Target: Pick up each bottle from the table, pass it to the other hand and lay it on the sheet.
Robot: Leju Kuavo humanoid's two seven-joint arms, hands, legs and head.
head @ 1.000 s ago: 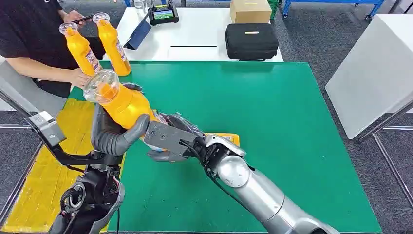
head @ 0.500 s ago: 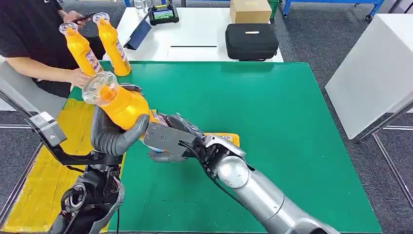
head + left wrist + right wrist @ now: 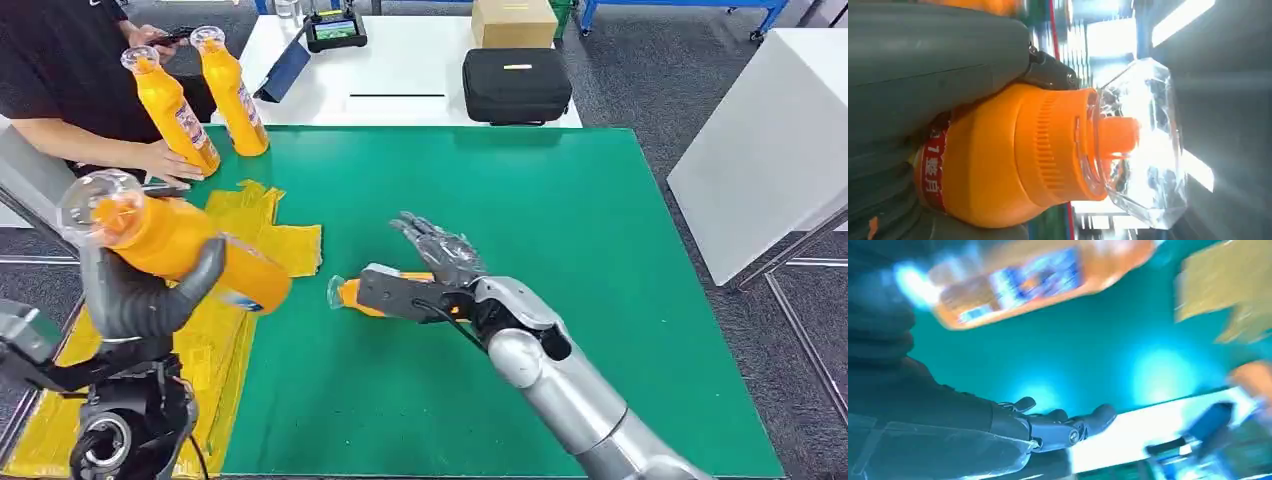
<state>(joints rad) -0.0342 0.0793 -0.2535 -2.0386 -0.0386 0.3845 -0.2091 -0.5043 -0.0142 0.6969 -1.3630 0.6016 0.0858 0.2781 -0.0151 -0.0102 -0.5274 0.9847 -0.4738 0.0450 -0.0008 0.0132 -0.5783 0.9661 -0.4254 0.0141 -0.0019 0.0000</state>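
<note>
Handover done: my left hand (image 3: 150, 290) now grips the orange plastic bottle with the clear faceted cap (image 3: 175, 250) alone, swung out over the crumpled yellow sheet (image 3: 262, 232). My right hand (image 3: 440, 250) has let go, fingers (image 3: 425, 235) spread wide and holding nothing, above a second orange bottle lying on the green bench (image 3: 560, 220). Judged next: lay it down, with open sheet below and a person's hand (image 3: 165, 160) at one of two upright orange bottles (image 3: 205, 100) near the far edge.
</note>
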